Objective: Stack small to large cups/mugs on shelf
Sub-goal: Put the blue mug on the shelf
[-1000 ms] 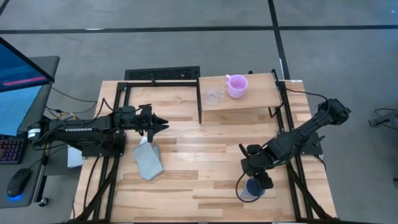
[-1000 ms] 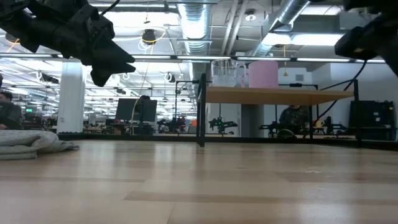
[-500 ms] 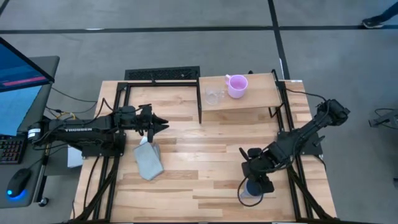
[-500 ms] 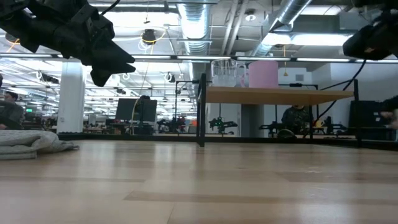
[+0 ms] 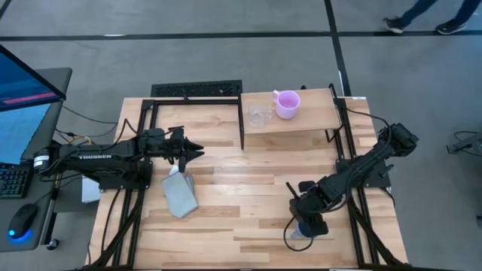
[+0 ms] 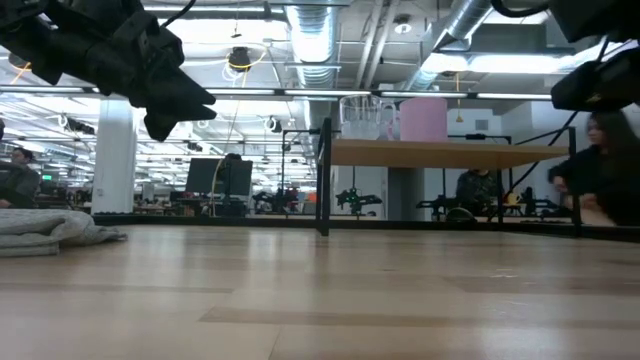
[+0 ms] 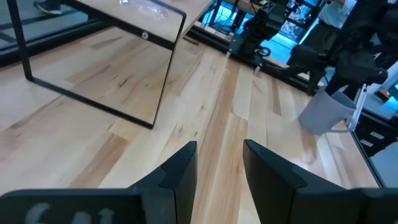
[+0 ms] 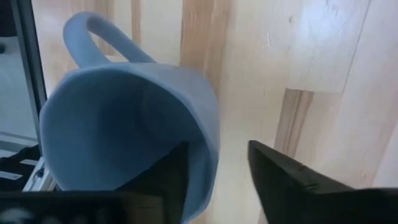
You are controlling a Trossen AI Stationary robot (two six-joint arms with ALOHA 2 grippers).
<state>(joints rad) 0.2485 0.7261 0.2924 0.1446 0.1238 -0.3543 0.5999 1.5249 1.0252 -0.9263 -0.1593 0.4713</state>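
Observation:
The blue-grey mug [image 8: 118, 137] stands on the table near its near right corner [image 5: 300, 235], also seen far off in the left wrist view [image 7: 324, 112]. My right gripper [image 5: 309, 222] hangs over it, open, its fingers astride the mug's wall [image 8: 214, 174]. The clear glass cup [image 5: 258, 116] and the pink-lilac mug [image 5: 287, 104] stand side by side on the shelf [image 5: 316, 117], seen level in the low view [image 6: 440, 152]. My left gripper [image 5: 197, 150] waits open above the table's left half [image 7: 217, 168]. My right gripper comes from above, slanting, at the blue-grey mug's rim [image 8: 208, 149] on the side opposite the handle [image 8: 93, 37]. One finger [image 8: 168, 180] is inside the mug, the other [image 8: 280, 180] outside and apart from the wall. Whether the inner finger touches, I cannot tell.
A folded grey-blue cloth [image 5: 179, 194] lies on the table's left half, below my left gripper. The shelf's black legs [image 7: 93, 68] stand on the far right part of the table. Bare wood lies between cloth and mug. A person [image 6: 600, 170] moves in the room beyond the table.
My right gripper has moved a little toward the table's left and near edges and down over the blue-grey mug, covering more of it in the high view. A person has come into the low view's right side.

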